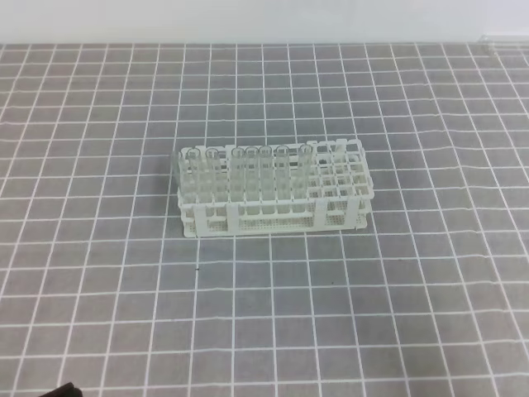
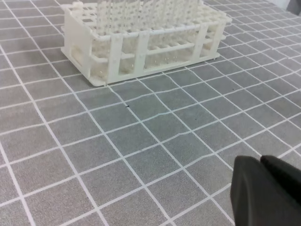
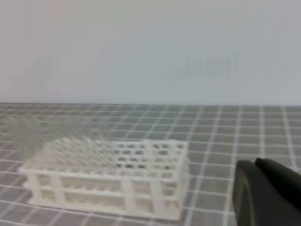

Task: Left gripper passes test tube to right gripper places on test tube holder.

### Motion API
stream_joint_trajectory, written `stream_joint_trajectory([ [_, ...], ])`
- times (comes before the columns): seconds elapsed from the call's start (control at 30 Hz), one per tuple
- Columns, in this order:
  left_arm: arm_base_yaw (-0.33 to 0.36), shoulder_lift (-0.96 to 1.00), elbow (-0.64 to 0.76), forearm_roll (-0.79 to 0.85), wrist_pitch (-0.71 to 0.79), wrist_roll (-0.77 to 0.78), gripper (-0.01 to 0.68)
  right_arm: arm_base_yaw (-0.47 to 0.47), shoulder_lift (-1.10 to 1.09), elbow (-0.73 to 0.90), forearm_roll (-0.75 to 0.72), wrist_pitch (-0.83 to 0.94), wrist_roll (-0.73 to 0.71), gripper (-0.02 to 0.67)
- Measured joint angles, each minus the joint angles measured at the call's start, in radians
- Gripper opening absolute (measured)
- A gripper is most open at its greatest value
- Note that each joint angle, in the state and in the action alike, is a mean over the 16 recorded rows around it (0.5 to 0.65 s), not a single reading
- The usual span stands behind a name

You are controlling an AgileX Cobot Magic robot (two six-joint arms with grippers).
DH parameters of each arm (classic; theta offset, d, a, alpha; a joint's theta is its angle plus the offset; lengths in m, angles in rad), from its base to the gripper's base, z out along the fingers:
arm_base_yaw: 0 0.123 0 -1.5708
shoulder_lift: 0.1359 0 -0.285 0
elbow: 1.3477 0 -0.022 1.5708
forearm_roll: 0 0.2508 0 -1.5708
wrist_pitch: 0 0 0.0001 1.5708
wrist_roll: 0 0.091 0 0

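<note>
The white test tube holder [image 1: 273, 192] stands in the middle of the gridded grey mat. Several clear test tubes [image 1: 248, 169] stand upright in its left part, and I cannot tell the task's test tube from the others. In the left wrist view, my left gripper [image 2: 261, 162] sits low at the bottom right with its fingers pressed together and empty, well in front of the holder [image 2: 141, 42]. My right gripper [image 3: 255, 164] is also shut on nothing, to the right of the holder [image 3: 108, 183], which looks blurred. Neither claw shows in the high view.
The holder's right-hand holes [image 1: 339, 169] hold no tubes. A small black part [image 1: 62, 389] shows at the bottom left edge of the high view. A pale wall [image 3: 150, 47] rises behind the mat's far edge.
</note>
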Motion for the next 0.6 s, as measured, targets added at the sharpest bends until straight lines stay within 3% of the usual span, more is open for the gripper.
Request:
stream_joint_trajectory([
  [0.33,0.000,0.001,-0.001,0.000,0.001,0.000,-0.001,-0.146,-0.318,0.050,-0.012,0.327,-0.040,-0.013],
  [0.6,0.000,0.001,-0.002,0.000,0.003,0.000,-0.001,-0.200,-0.479,0.050,-0.047,0.519,-0.041,-0.013],
])
